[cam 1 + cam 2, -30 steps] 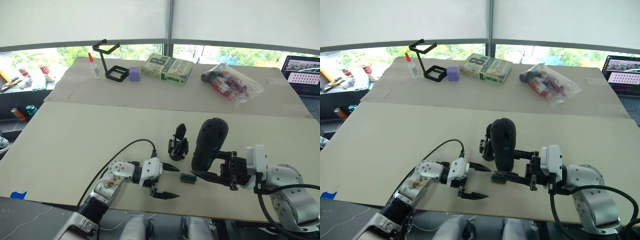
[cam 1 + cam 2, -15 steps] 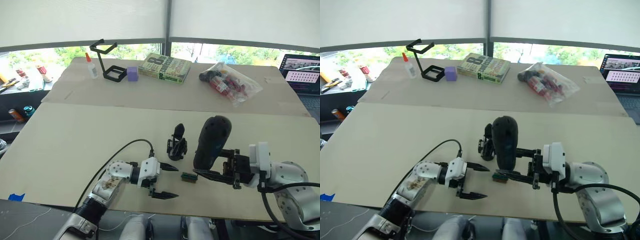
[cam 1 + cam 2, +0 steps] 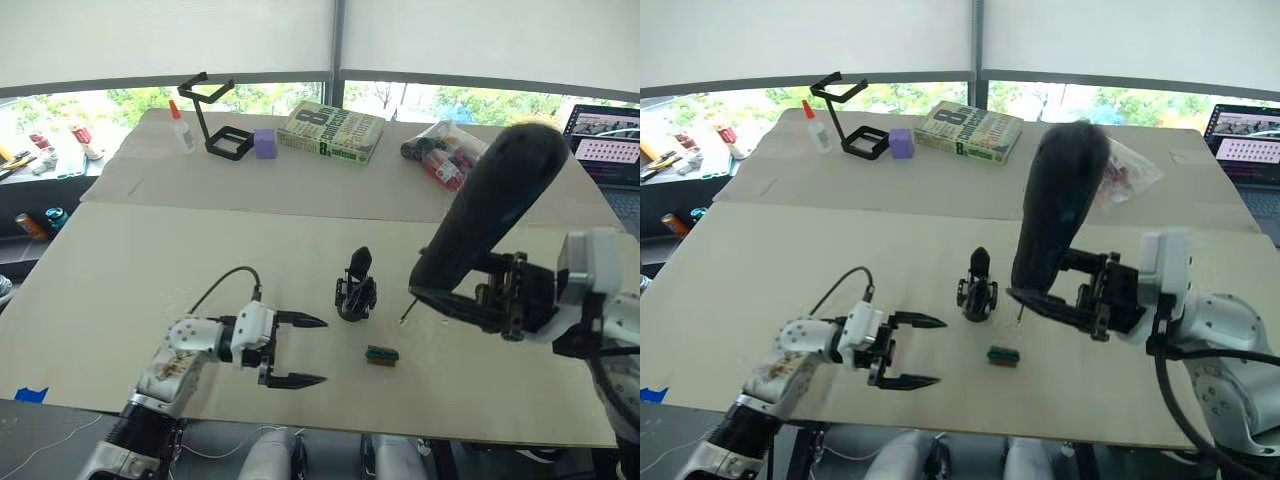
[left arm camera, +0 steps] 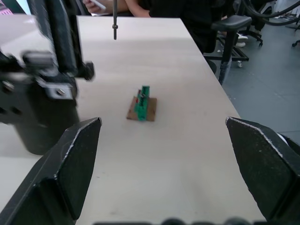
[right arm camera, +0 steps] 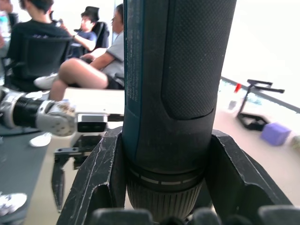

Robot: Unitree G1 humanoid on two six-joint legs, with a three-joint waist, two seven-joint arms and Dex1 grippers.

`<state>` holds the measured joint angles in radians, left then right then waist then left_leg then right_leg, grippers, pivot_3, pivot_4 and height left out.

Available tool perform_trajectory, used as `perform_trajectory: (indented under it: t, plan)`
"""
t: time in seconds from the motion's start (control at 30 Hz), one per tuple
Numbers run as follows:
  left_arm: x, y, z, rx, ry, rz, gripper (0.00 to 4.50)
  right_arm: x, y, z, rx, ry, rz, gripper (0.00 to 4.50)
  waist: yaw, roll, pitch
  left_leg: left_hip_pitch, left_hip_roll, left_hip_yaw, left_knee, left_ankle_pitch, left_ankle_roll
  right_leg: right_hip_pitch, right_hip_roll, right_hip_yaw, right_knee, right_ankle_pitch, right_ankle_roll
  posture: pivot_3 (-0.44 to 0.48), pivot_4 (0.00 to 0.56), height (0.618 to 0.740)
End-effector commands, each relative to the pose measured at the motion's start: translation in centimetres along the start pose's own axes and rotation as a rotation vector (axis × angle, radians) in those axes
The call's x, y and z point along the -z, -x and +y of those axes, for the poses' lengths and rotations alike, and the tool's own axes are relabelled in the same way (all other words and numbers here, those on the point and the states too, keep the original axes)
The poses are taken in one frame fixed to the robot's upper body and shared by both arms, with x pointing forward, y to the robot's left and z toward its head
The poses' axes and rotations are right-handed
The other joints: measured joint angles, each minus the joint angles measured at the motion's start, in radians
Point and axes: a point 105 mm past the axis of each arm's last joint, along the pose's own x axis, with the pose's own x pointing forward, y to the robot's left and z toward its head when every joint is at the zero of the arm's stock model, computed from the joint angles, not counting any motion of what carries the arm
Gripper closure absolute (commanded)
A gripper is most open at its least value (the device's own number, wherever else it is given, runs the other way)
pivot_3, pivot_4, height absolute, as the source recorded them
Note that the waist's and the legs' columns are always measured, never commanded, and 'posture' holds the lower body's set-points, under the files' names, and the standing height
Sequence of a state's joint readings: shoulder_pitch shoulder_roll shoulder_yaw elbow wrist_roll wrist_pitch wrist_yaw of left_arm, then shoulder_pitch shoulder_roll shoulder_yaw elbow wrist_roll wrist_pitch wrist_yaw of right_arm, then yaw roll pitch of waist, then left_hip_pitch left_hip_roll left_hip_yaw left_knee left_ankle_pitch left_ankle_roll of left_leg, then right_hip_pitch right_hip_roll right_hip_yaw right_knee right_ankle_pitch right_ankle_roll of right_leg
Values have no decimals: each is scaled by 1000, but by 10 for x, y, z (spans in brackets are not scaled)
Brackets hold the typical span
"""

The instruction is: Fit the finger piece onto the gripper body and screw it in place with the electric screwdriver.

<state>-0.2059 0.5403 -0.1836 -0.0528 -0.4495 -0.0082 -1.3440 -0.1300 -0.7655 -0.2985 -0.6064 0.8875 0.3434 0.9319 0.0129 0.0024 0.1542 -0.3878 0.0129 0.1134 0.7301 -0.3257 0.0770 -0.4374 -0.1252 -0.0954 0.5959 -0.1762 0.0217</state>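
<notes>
A pale beige table [image 3: 150, 260] is covered with a chunky black gripper body [image 3: 355, 290], a small green-and-brown block [image 3: 381, 354], a book [image 3: 331, 132], a purple cube [image 3: 265, 144] and a black wire-frame stand [image 3: 215, 120]

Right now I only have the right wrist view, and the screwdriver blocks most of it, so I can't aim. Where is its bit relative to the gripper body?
Observer: The screwdriver is tilted, and its bit hangs to the right of the gripper body, apart from it.
Operator: Anything near the tip?
Observer: A small green-and-brown block lies on the table, nearer the robot than the tip and slightly left of it.
Operator: And the left claw?
Observer: The left claw is open, left of the gripper body and not touching it.
</notes>
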Motion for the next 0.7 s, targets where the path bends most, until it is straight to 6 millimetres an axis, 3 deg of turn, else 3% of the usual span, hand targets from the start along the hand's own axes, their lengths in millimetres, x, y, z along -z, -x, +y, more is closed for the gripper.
perform_trajectory:
  t: [0.03, 0.33, 0.7]
  plan:
    - [-27, 8, 7, -25, -35, -56, 0, -29, -5, -3, 3, 61, -75, 2573, -1, 0, 0, 0, 0, 0, 0, 0, 0, 0, 1, 0, 0, 0, 0, 0, 150, 740]
    - [-63, 17, 28, -117, -49, -152, 0, -45, -21, -22, 31, 32, -149, 2573, -1, 0, 0, 0, 0, 0, 0, 1, -1, 1, 2, 0, 0, 0, 1, 0, 150, 740]
    - [-60, 15, 47, -212, -25, -141, 0, -26, -46, -27, -23, -6, -142, 2573, -2, 0, 0, 0, 0, 1, 0, 3, -5, 1, 8, 1, 0, 0, 1, 0, 150, 740]
